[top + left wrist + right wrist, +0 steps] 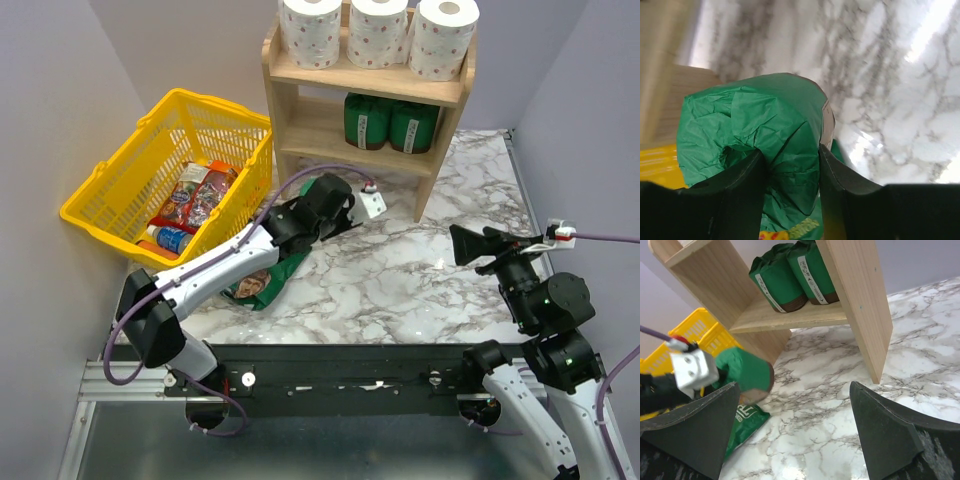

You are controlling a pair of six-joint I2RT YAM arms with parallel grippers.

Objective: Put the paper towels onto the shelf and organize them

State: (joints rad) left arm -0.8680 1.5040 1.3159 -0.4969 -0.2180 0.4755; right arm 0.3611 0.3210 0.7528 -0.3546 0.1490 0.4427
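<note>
Left gripper (790,155) is partly closed, its two fingers pinching a crumpled green package (755,115) over the marble table (400,270), near the foot of the wooden shelf (370,78). Three paper towels (378,30) stand upright side by side on the shelf's top board, behind and above that gripper and well apart from it. Right gripper (470,243) hangs over the table's right side with fingers spread wide, holding nothing. It faces the shelf's lower tier, where two more green packages (390,122) sit.
</note>
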